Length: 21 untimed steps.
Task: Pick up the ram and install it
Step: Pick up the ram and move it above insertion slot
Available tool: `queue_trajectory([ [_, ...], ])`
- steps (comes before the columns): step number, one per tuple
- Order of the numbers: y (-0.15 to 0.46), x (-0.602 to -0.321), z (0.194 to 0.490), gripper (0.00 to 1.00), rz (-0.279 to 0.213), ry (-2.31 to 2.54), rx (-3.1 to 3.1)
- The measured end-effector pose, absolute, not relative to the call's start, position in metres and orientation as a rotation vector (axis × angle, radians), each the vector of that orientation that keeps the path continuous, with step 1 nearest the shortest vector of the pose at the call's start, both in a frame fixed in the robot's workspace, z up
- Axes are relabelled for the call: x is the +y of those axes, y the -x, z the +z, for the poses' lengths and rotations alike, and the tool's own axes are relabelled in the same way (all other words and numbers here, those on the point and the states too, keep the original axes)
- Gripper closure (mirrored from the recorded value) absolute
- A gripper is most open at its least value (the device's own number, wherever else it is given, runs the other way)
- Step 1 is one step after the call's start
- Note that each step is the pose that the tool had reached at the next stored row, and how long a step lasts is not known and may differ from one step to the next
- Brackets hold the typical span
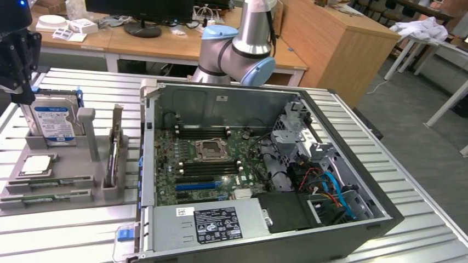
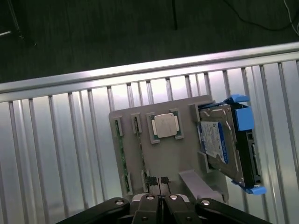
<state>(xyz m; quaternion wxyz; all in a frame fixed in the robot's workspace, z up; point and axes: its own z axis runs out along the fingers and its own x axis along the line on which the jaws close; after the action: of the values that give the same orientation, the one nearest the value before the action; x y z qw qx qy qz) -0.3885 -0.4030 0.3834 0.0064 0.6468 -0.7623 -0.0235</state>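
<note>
The ram shows as thin green sticks lying edge-up in slots at the front of a grey parts tray on the exterior view's left. In the wrist view, a stick sits in its slot along the tray's edge. My gripper hangs above the far left of the tray, beside the hard drive. Its fingers are shut together with nothing between them, high over the tray. The open computer case with its motherboard lies on the exterior view's right.
A silver hard drive with a blue label stands upright in the tray, and a square silver processor lies flat near it. A thin upright board stands in a grey holder beside the case. Everything rests on a ribbed metal table.
</note>
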Motion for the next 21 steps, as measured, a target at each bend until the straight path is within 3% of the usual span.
queue_trajectory([
  [21,0.3885,-0.4030,0.3831,0.89,-0.072,-2.208,-2.212],
])
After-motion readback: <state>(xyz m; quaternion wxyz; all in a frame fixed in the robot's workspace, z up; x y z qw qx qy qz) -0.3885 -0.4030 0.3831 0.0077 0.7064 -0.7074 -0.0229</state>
